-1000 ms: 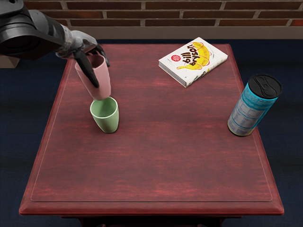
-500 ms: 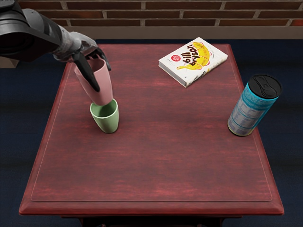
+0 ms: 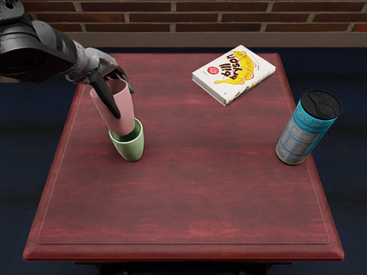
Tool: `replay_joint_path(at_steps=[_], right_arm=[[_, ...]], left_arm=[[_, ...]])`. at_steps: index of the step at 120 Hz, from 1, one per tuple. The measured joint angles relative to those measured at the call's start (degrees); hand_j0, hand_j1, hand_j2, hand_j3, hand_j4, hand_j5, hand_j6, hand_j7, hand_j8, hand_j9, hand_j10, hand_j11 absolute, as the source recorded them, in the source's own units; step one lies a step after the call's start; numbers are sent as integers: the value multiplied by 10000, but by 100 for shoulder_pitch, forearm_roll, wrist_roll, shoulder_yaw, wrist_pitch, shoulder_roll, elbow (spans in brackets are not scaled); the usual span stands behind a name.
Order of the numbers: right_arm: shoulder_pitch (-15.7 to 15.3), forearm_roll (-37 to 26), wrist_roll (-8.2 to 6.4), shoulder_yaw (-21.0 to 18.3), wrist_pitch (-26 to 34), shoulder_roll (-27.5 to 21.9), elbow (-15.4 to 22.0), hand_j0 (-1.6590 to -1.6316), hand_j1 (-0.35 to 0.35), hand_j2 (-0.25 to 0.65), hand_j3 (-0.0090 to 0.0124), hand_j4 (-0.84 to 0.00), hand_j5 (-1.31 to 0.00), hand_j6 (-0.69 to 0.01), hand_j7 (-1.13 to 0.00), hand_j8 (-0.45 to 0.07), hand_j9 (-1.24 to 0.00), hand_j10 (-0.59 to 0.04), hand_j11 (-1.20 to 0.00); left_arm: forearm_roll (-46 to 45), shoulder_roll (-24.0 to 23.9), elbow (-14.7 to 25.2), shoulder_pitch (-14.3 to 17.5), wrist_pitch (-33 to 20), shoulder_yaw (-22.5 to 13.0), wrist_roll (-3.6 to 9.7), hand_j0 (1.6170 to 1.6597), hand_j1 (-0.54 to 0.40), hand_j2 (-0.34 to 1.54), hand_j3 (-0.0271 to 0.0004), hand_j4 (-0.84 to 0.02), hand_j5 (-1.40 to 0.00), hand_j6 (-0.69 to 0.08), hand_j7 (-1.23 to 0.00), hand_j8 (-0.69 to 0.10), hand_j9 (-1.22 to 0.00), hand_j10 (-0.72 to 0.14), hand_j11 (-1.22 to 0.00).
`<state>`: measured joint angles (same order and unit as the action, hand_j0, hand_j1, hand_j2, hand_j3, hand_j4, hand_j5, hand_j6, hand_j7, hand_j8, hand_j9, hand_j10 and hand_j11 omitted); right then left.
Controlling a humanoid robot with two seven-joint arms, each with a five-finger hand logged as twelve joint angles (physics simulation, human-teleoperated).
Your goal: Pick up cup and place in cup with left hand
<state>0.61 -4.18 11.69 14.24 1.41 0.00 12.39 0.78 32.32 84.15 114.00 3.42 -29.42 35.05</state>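
Observed: dark red desk (image 3: 195, 195), top faintly streaked, thin line running just inside the edges. Standing upright on the left part, beyond the middle: green cup (image 3: 131, 150), mouth up. Lying flat at the far side, right of centre, turned askew: white book (image 3: 234, 74), yellow design and dark lettering on cover. Standing at the right edge: blue-and-grey can (image 3: 303, 136), black top.

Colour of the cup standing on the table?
Light green cup, best seen in the head view.

A book (image 3: 234, 74) and a can (image 3: 308, 129) on the table (image 3: 189, 189)
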Motion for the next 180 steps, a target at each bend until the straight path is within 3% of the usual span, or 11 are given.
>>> replay_joint_path(at_steps=[63,77,89,110,117,128,141,158,180], right_arm=[[0,-3,1,0,0,0,0,-16581,-3117,-64,0,-309,-404,-309,-405,-310,-404,-310,-404],[4,-3,1,0,0,0,0,-16581,-3117,-64,0,-309,-404,-309,-404,-309,-404,-310,-404],[12,-4,2,0,0,0,0,-16581,-3117,-64,0,-309,-404,-309,-404,-310,-404,-310,-404],[23,-2,1,0,0,0,0,-16581,-3117,-64,0,-309,-404,-309,-404,-309,-404,-310,-404],[24,-1,1,0,0,0,0,-16581,-3117,-64,0,-309,-404,-309,-404,-310,-404,-310,-404],[26,1,0,0,0,0,1,-16581,-3117,-64,0,-310,-404,-309,-404,-310,-404,-310,-404],[26,3,0,0,0,0,5,-16581,-3117,-64,0,-310,-404,-310,-404,-310,-404,-310,-404],[26,4,0,0,0,0,6,-16581,-3117,-64,0,-310,-404,-310,-404,-310,-404,-311,-404],[26,4,0,0,0,0,8,-16581,-3117,-63,0,-310,-404,-310,-404,-311,-404,-311,-404]], left_arm=[[72,-218,5,-9,-324,-117,0,16468,-1759,582,0,-3296,-10373,-973,-9820,-524,-9606,-1820,-9453],[63,-303,6,-33,-393,-126,-1,16466,-1942,793,0,-3224,-10374,-885,-9834,-226,-9771,-1679,-9487],[58,-314,3,-35,-441,-130,-2,16455,-1860,796,0,-3447,-10369,-973,-9823,-668,-9898,-1870,-9565],[45,-344,2,-13,-447,-132,-1,16455,-1874,1032,0,-3270,-10705,-897,-9844,-563,-10074,-1870,-9445],[46,-341,-30,-15,-479,-130,-3,16483,-1491,1073,0,-3096,-9325,-1309,-8512,-802,-8778,-2079,-8205],[28,-341,-69,-9,-608,-119,-4,16518,275,694,0,-2009,-5993,-869,-5474,-546,-5644,-1360,-5278],[16,-341,-78,0,-669,-115,-5,16544,1601,411,0,-1186,-3526,-518,-3221,-328,-3320,-804,-3105],[11,-349,-82,5,-699,-117,-5,16562,2549,208,0,-600,-1763,-269,-1610,-173,-1659,-408,-1551],[10,-387,-85,-6,-709,-120,-5,16573,3109,88,0,-253,-719,-122,-657,-82,-676,-173,-632]])
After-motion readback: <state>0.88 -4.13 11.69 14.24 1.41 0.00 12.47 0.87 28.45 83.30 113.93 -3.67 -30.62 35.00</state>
